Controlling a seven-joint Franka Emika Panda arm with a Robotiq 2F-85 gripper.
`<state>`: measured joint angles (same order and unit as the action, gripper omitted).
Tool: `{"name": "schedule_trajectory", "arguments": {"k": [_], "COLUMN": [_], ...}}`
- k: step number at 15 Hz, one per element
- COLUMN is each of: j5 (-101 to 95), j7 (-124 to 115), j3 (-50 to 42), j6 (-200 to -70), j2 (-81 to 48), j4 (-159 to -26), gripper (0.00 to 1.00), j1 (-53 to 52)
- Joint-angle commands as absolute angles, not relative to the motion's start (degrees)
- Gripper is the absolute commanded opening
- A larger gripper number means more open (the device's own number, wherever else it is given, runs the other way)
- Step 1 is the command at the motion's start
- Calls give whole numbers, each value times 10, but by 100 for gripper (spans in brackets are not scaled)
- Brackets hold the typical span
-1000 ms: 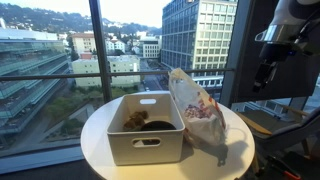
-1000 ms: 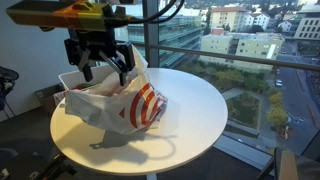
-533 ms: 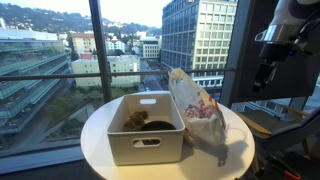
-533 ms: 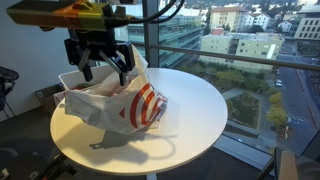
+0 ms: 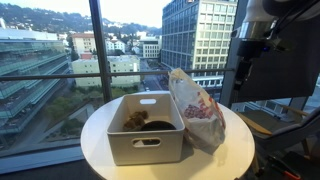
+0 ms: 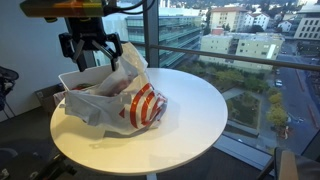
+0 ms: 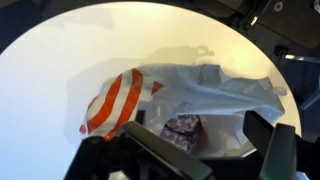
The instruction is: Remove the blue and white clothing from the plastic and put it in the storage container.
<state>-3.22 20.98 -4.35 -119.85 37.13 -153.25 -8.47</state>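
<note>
A white plastic bag (image 6: 122, 97) with red stripes lies on the round white table (image 6: 195, 120), next to the white storage container (image 5: 145, 135). In the wrist view the bag (image 7: 205, 85) gapes open and the blue and white patterned clothing (image 7: 184, 128) shows inside it. My gripper (image 6: 90, 50) hangs open and empty above the bag, apart from it. In the wrist view its dark fingers (image 7: 200, 160) frame the bag's mouth. In an exterior view the gripper (image 5: 244, 72) is a dark shape to the upper right of the bag (image 5: 196, 108).
The container holds some brown items (image 5: 138, 120). Its rim also shows behind the bag (image 6: 70, 78). Floor-to-ceiling windows with a dark pillar (image 5: 100, 50) stand behind the table. The table edge (image 5: 95, 150) is close around the container.
My gripper has shifted sideways above the bag, still open. The bag and the container have not moved.
</note>
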Motion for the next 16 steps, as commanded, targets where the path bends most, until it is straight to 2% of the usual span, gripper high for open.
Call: {"name": "schedule_trajectory", "arguments": {"k": [1, 9, 16], "j5": [-29, -69, -138], "j7": [251, 299, 285], "j3": [-30, 21, 43], "j6": [-1239, -1398, -1416], "j2": [281, 108, -4], "j4": [-1452, -1387, -1357], "gripper": [100, 100, 100], "j1": [-112, -131, -100]}}
